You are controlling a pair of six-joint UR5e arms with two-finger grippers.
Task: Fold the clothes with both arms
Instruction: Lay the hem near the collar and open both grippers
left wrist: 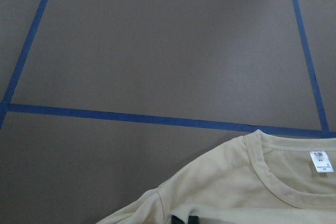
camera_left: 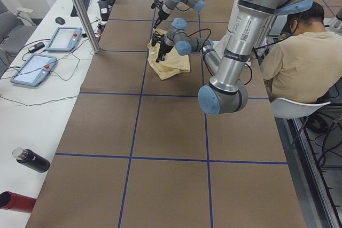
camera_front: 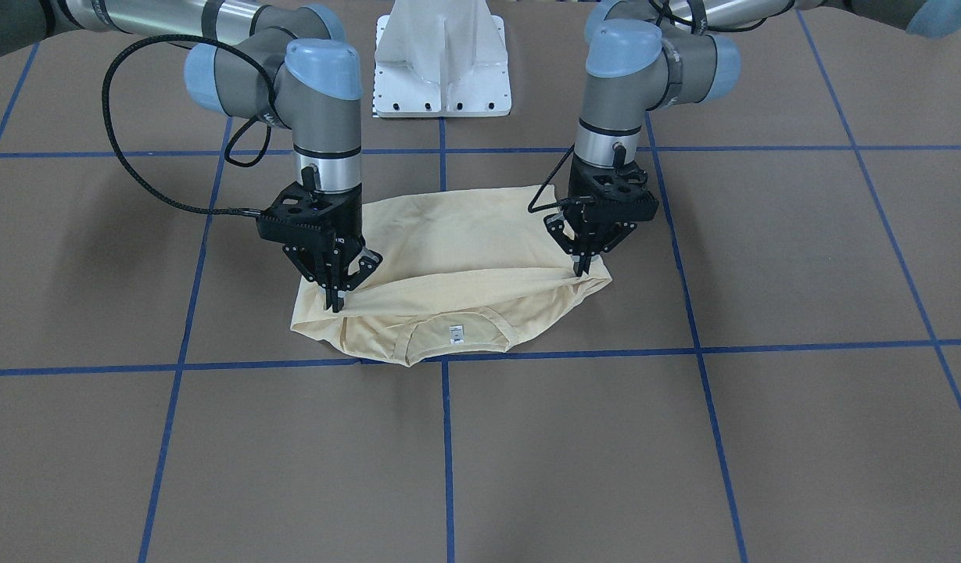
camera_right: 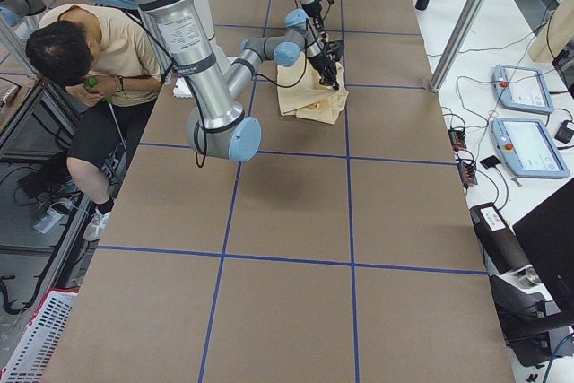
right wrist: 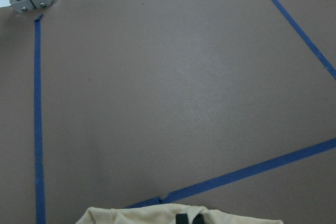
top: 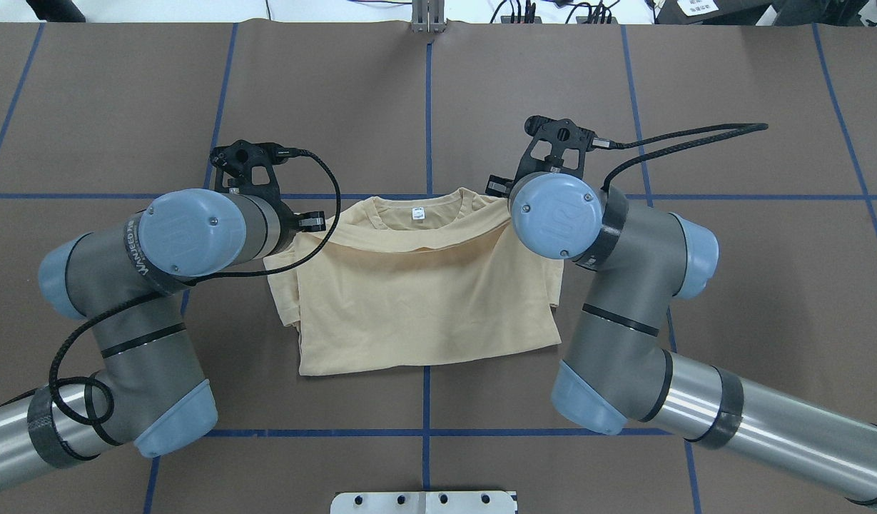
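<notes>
A pale cream-yellow shirt (camera_front: 457, 234) lies on the brown table, its lower half doubled over toward the collar, where a white neck label (camera_front: 454, 333) shows. The folded-over edge runs taut between the two grippers, slightly raised. My left gripper (camera_front: 582, 270) is shut on that edge at the view's right end. At the other end, my right gripper (camera_front: 337, 305) is shut on it too. Overhead, the shirt (top: 424, 300) shows between the two wrists, which hide the fingertips. The left wrist view shows the collar and label (left wrist: 321, 161) just past the fingertips.
The white pedestal base (camera_front: 442, 62) stands behind the shirt. A seated person (camera_left: 294, 52) is at the robot's side of the table. Teach pendants (camera_left: 32, 70) and a dark bottle (camera_left: 31, 159) lie on the white side bench. Blue tape lines (camera_front: 445, 438) grid the table.
</notes>
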